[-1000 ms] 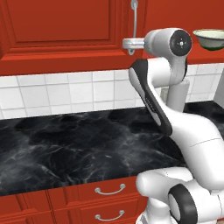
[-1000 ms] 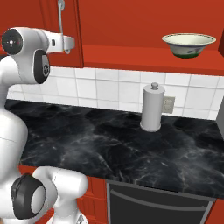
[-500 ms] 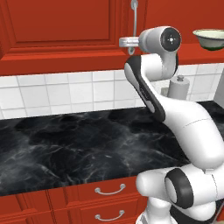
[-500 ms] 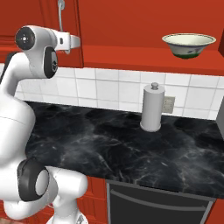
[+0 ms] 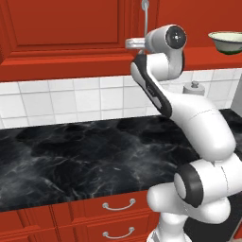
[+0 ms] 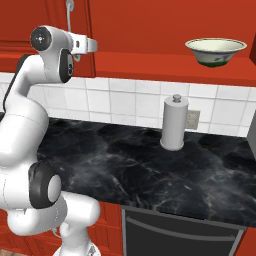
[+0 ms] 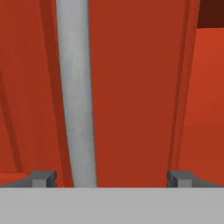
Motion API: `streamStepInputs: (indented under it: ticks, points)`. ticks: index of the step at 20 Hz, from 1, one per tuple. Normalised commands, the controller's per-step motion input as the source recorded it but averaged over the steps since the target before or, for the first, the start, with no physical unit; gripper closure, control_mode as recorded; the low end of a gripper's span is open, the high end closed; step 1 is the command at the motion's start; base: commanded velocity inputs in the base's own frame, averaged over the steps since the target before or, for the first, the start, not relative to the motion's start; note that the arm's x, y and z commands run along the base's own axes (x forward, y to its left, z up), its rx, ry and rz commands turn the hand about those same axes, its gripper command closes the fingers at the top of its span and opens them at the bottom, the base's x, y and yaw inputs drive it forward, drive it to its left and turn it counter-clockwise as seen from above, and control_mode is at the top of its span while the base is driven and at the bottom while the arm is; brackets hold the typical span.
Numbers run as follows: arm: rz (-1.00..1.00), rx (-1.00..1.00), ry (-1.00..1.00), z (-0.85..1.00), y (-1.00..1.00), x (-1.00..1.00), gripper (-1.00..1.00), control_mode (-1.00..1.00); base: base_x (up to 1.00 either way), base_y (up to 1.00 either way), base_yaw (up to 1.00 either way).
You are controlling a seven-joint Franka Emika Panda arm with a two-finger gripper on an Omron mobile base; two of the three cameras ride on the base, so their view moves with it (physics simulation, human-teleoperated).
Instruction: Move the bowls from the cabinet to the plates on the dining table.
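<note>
- Red door panels of the cabinet sat right before your tool, its silver handle rising just inside one finger.
- Over the last second the arm swung the tool in toward that handle; its fingers stood wide apart, gripping nothing.
- A bowl rested well off to the tool's side, at about its height.
- That suggested the door-opening step, with no bowl moved yet.

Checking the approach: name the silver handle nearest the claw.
The long arched handle on the wall cabinet door, right before the open claw; the short drawer handles sit just below the counter.
</note>
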Motion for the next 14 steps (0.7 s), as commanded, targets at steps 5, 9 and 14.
streamStepInputs:
  ticks: [5, 9, 14]
  points:
    - [0.00, 0.00, 0.05, -0.05, 0.00, 0.39, -1.00, -1.00, 0.00, 0.00, 0.00]
    - [-0.01, -0.01, 0.04, -0.08, 0.05, 0.32, -1.00, -1.00, 0.00, 0.00, 0.00]
    - [0.00, 0.00, 0.02, 0.00, 0.00, 0.02, -1.00, -1.00, 0.00, 0.00, 0.00]
